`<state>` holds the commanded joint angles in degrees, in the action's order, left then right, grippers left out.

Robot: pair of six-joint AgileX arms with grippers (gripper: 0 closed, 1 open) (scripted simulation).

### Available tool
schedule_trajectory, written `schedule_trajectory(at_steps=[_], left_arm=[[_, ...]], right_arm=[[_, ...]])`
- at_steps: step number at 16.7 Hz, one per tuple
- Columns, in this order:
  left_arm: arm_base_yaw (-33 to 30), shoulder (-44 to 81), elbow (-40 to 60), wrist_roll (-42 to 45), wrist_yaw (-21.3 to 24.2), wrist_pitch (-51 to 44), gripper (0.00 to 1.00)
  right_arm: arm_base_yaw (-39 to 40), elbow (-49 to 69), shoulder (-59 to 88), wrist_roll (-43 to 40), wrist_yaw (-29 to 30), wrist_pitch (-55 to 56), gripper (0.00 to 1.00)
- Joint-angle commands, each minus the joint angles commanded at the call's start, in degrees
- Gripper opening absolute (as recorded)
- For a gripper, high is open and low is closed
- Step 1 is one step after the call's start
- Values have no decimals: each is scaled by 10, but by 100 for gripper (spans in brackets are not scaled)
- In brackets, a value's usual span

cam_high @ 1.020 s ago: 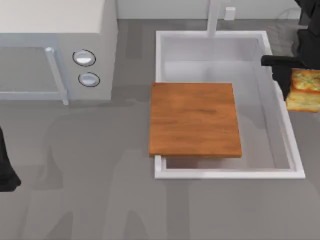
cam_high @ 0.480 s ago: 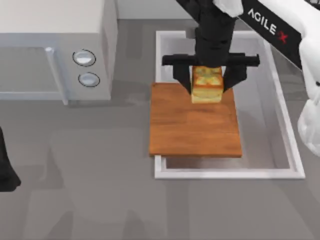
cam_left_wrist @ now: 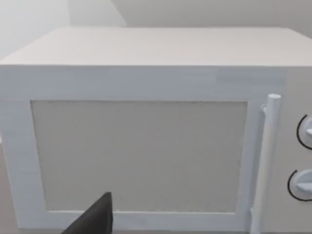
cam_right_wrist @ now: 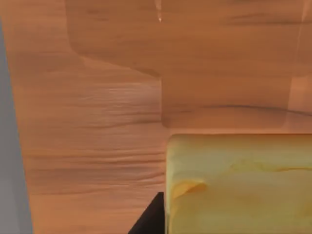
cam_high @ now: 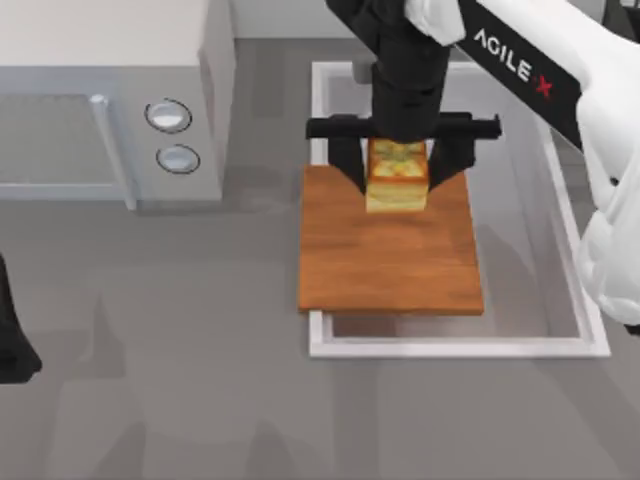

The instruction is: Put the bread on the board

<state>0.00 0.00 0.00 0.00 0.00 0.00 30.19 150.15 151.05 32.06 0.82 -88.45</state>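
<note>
The bread [cam_high: 397, 178], a small golden-topped chunk, is held between the dark fingers [cam_high: 349, 165] of my right gripper [cam_high: 397, 175] over the far edge of the orange-brown board [cam_high: 390, 260]. The gripper is shut on it. The board lies across the left part of the white sink [cam_high: 460, 348]. In the right wrist view the bread [cam_right_wrist: 239, 185] hangs close over the board's grain [cam_right_wrist: 97, 97]; I cannot tell whether it touches. My left gripper [cam_high: 12, 345] sits parked at the table's left edge.
A white microwave [cam_high: 110, 100] with two knobs [cam_high: 168, 116] stands at the back left, and its door and handle [cam_left_wrist: 265, 161] face the left wrist camera. The sink basin lies open to the right of the board. Grey countertop [cam_high: 200, 380] spreads in front.
My right arm has carried the bread from beyond the sink's right rim to above the board's far edge. In the last half second it shifted slightly left and forward, toward the front.
</note>
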Motion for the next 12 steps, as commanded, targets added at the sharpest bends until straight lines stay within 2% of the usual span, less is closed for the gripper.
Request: schedule_trajectory(at_steps=[12], left_arm=[[0, 0, 0, 0, 0, 0, 100]], right_arm=[[3, -136, -30, -1, 0, 115, 0]])
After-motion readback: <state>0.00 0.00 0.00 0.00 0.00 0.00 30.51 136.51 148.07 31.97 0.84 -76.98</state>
